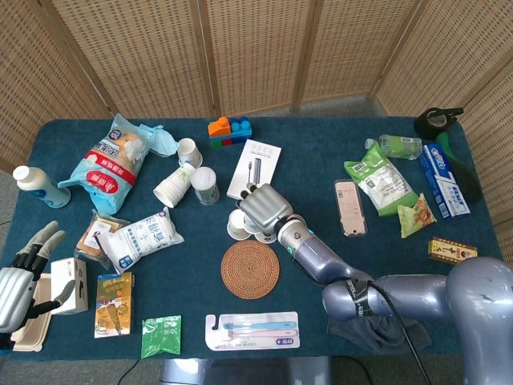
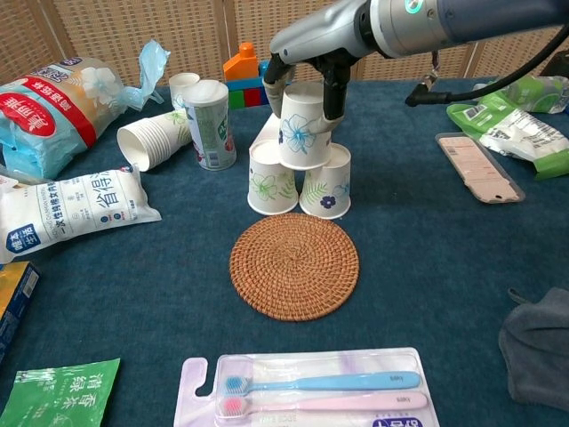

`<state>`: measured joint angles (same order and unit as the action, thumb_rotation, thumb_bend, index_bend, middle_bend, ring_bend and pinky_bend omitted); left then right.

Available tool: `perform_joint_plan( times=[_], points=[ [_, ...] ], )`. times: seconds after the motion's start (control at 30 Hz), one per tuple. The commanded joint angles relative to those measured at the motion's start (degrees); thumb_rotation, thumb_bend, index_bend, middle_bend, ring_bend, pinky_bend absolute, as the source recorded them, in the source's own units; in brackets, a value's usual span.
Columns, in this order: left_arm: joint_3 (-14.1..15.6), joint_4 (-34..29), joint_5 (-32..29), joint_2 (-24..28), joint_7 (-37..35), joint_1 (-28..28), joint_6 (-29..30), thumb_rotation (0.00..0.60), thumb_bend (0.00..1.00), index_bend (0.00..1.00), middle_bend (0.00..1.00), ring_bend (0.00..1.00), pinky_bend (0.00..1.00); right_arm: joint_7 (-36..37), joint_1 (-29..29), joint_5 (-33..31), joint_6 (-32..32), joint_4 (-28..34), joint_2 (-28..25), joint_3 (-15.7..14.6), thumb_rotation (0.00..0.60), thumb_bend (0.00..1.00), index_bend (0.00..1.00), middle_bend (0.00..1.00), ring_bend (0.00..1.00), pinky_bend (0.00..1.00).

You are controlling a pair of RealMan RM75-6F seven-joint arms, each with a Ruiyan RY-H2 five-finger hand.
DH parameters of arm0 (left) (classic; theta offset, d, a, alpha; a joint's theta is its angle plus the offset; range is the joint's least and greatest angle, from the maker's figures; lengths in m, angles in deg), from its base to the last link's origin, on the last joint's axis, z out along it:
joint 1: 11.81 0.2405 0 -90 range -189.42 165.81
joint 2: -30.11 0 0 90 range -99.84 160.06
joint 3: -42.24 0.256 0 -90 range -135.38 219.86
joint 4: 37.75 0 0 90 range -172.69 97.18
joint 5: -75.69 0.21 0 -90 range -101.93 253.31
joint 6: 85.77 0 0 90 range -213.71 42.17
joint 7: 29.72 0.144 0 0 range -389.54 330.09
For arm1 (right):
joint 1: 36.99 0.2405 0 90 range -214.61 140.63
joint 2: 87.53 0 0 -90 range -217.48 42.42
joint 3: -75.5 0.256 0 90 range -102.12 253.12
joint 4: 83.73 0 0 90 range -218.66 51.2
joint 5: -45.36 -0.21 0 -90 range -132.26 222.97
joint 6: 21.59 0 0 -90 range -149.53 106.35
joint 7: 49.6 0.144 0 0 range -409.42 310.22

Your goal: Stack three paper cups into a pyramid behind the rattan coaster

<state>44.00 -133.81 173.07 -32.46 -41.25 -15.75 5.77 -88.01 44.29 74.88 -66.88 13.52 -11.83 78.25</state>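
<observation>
Toothbrush pack (image 2: 307,391) nearest; right robot hand (image 2: 307,67) pinching top cup (image 2: 302,129) on 2 base cups.

Woven rattan coaster (image 2: 294,265), printed paper cups (image 2: 303,127), matt blue cloth table (image 2: 444,267)

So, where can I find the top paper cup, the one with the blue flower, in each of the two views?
Head view: the top paper cup is almost hidden under the right hand, just behind the rattan coaster.
Chest view: it shows clearly at upper centre, upside down on the two lower cups, with the fingers around it.
Shared landmark: the rattan coaster, directly in front of the cups.
</observation>
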Motion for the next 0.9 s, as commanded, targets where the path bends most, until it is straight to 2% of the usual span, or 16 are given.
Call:
perform_joint_plan(
  times=[0.03, 0.9],
  points=[
    [-0.01, -0.01, 0.07, 0.01, -0.03, -0.02, 0.03, 0.600, 0.40, 0.05, 0.00, 0.00, 0.19, 0.02, -0.05, -0.08, -0.10, 0.17, -0.19, -0.08, 0.600, 0.38, 0.34, 0.23, 0.12, 0.50],
    [0.03, 0.52, 0.30, -0.08, -0.64, 0.04, 0.50, 0.600, 0.40, 0.05, 0.00, 0.00, 0.19, -0.51, 0.26, -0.32, -0.70, 1.03, -0.37, -0.32, 0.600, 0.38, 0.30, 0.20, 0.11, 0.46]
  ],
)
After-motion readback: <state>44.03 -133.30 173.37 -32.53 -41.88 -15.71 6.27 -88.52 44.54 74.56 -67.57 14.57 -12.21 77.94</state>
